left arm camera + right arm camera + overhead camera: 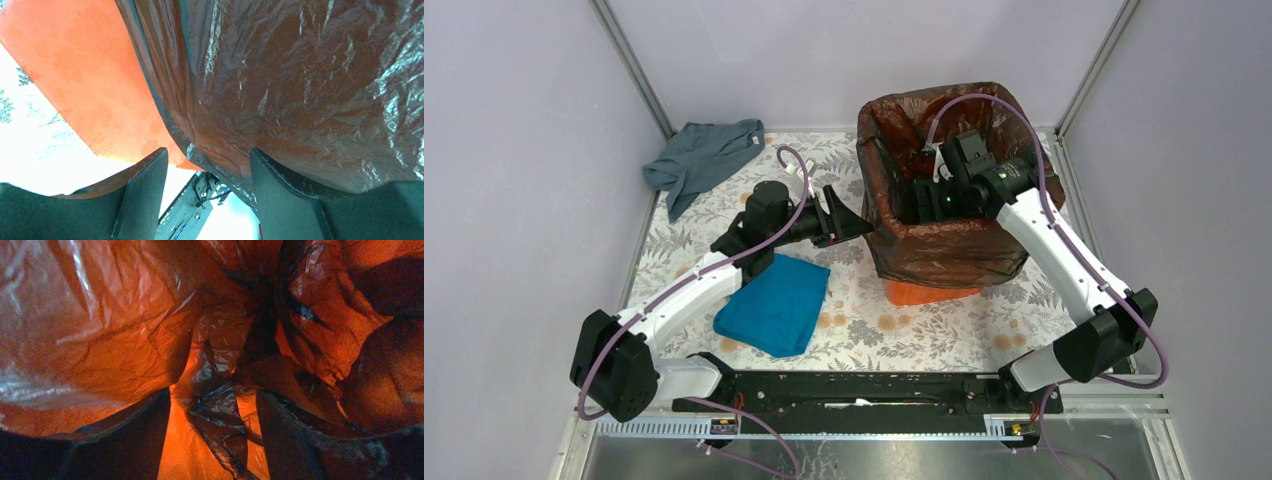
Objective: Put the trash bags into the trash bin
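Observation:
The orange trash bin (924, 293) stands at the back right. A dark translucent trash bag (944, 250) is draped over its rim and down its sides. My left gripper (859, 222) is at the bin's left outer wall, open. In the left wrist view the bag's hem (220, 165) runs between the spread fingers of the left gripper (207, 152), beside the bare orange wall of the bin (75, 75). My right gripper (902, 190) reaches down inside the bin. In its wrist view the right gripper (212, 395) is open, with a crumpled fold of the bag (220, 410) lying between the fingers.
A folded blue cloth (776, 305) lies under the left arm. A grey cloth (704, 155) is bunched at the back left corner. The floral tabletop (924, 335) is closed in by pale walls on the left, back and right.

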Tool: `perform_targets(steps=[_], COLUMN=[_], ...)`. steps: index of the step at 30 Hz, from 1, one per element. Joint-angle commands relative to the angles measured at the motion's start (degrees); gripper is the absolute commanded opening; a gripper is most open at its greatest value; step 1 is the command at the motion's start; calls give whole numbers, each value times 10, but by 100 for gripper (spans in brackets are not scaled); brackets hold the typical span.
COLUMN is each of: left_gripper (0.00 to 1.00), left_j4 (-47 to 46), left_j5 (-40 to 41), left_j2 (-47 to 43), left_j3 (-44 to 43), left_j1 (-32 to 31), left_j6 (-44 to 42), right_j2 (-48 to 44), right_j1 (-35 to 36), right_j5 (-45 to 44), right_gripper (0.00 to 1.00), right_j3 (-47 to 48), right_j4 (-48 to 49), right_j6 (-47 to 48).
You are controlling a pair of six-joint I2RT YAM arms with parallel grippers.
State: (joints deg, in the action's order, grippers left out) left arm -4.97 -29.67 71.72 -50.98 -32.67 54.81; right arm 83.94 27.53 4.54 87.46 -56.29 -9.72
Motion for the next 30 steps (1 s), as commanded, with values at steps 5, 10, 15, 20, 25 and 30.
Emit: perform_targets(steps=[5,10,15,20,25,30], left_gripper=[68,68,70,73,73,74], left_j4=[10,5,9,16,20,22], left_j5=[10,3,5,13,11,13], left_j2=[-23,-21,-33,-39,-36,-36], left_j3=[-7,0,6,5,1,5], left_j1=[1,1,1,1,1,1], left_j6=[-28,-25,-28,-35,-38,-40], right_j2=[4,17,30,19,32,40], right_j1=[3,4,4,3,4,4], right_j5=[-99,-173,-322,-421,-510,-521], right_gripper=[89,100,93,72,63,66], right_j3=[185,297,313,214,120,16], right_j4=[-40,-71,-72,15,74,148], right_j6=[5,18,36,55,61,70])
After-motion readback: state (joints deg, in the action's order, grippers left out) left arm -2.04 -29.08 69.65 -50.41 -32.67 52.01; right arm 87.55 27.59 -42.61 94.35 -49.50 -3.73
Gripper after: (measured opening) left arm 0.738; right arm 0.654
